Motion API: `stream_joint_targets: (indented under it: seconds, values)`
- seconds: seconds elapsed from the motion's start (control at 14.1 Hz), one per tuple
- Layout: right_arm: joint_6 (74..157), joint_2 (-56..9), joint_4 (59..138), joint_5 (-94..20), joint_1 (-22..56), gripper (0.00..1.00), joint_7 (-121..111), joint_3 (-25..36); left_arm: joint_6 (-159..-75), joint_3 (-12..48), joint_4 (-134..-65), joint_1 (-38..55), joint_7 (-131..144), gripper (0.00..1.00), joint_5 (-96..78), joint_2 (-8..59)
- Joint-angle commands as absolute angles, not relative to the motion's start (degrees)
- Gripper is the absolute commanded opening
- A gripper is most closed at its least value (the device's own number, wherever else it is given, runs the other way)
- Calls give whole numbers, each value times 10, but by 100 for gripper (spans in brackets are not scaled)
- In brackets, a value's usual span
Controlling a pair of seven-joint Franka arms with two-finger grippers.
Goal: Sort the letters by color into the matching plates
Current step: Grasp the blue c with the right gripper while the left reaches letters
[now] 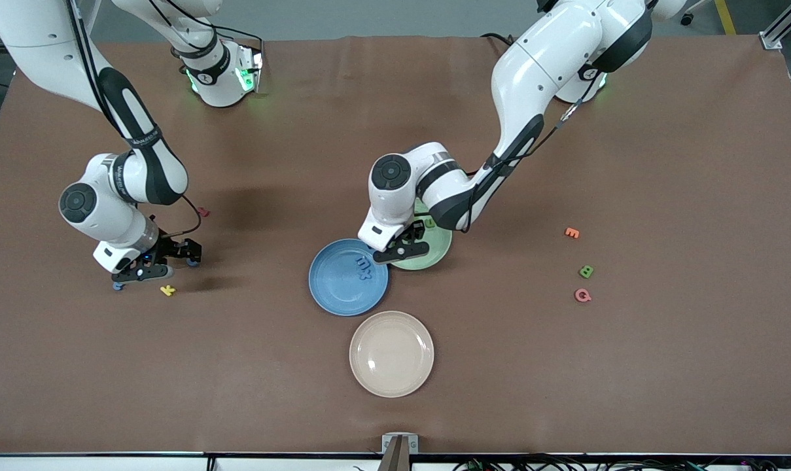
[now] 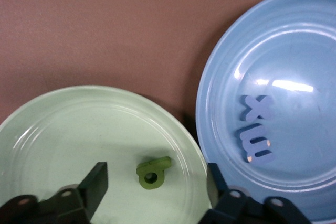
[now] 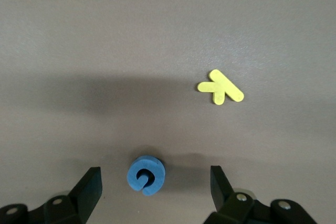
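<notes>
My left gripper (image 1: pixel 405 248) (image 2: pixel 156 179) hangs open low over the pale green plate (image 1: pixel 439 254) (image 2: pixel 63 129). A green letter (image 2: pixel 153 172) lies on that plate between the fingers, touching neither. Another green letter (image 1: pixel 430 223) lies in the same plate. The blue plate (image 1: pixel 333 294) (image 2: pixel 294 45) beside it holds two blue letters (image 1: pixel 364 268) (image 2: pixel 255 129). At the right arm's end of the table, my right gripper (image 1: pixel 154 273) (image 3: pixel 155 177) is open and straddles a round blue letter (image 3: pixel 146 174) on the table. A yellow letter (image 1: pixel 167 290) (image 3: pixel 220 87) lies close by.
The cream plate (image 1: pixel 391 353) sits nearer the front camera than the other two plates. A red letter (image 1: pixel 203 211) lies near the right arm. Toward the left arm's end lie an orange letter (image 1: pixel 572 232), a green letter (image 1: pixel 586 271) and a pink letter (image 1: pixel 583 295).
</notes>
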State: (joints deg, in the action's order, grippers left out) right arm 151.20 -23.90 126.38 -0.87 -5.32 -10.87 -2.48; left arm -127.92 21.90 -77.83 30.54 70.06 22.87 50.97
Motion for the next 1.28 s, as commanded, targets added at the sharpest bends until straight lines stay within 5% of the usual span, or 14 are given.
stream_joint_targets:
  seconds: [0.0, 0.21, 0.57, 1.2]
  values:
    - [1525, -242, 1272, -1, -64, 90, -113, -34, -1259, 218, -793, 281, 701, 94, 215, 479]
    - [1526, -251, 1273, -1, -64, 87, -113, -34, -1251, 227, -849, 239, 677, 94, 216, 436]
    - [1521, -255, 1281, -1, -62, 65, -108, -34, -1252, 312, -974, 86, 597, 95, 218, 361]
    - [1515, -255, 1274, -2, -57, 3, -105, -35, -1266, 449, -1106, -207, 415, 94, 300, 330]
